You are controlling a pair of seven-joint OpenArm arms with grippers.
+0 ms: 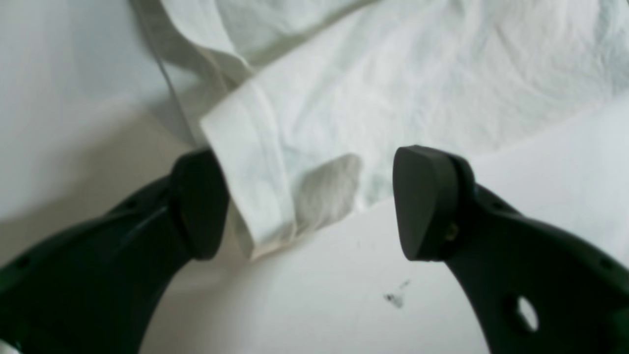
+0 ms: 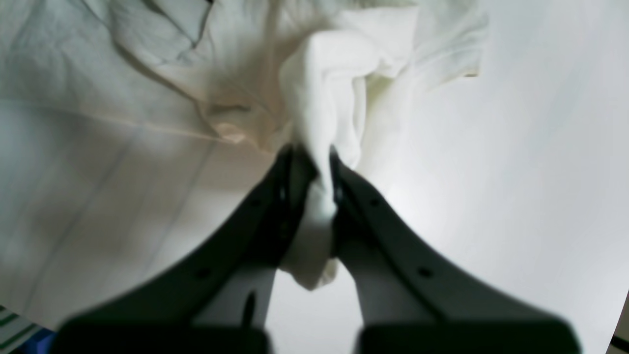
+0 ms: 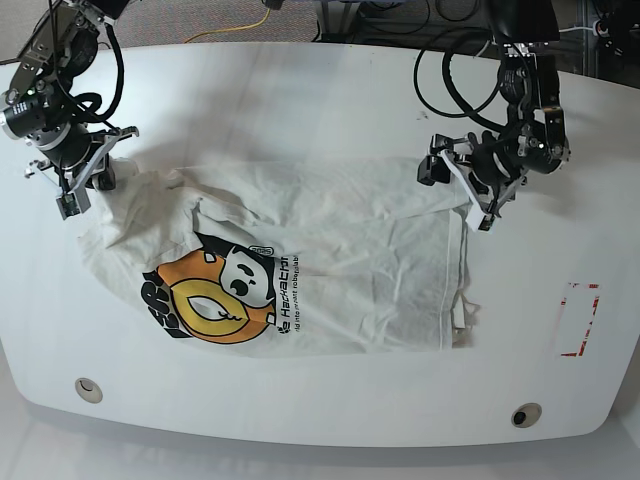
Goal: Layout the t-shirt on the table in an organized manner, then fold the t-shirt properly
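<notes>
Base view, left to right. At the far left we see the right gripper [image 3: 88, 178] clamped on a bunched fold of the t-shirt [image 3: 300, 270]; in the right wrist view its jaws pinch the cloth [image 2: 322, 147] tightly, with a tuft hanging below them. The t-shirt lies graphic-side up across the middle of the table [image 3: 320, 100], wrinkled, its orange cartoon print [image 3: 205, 298] toward the left. At the right we find the left gripper [image 3: 465, 180] at the shirt's upper right edge; in the left wrist view its jaws stand wide apart, a folded hem corner [image 1: 255, 187] lying between the pads [image 1: 422, 201]. A red-outlined mark [image 3: 580, 320] sits farther right.
</notes>
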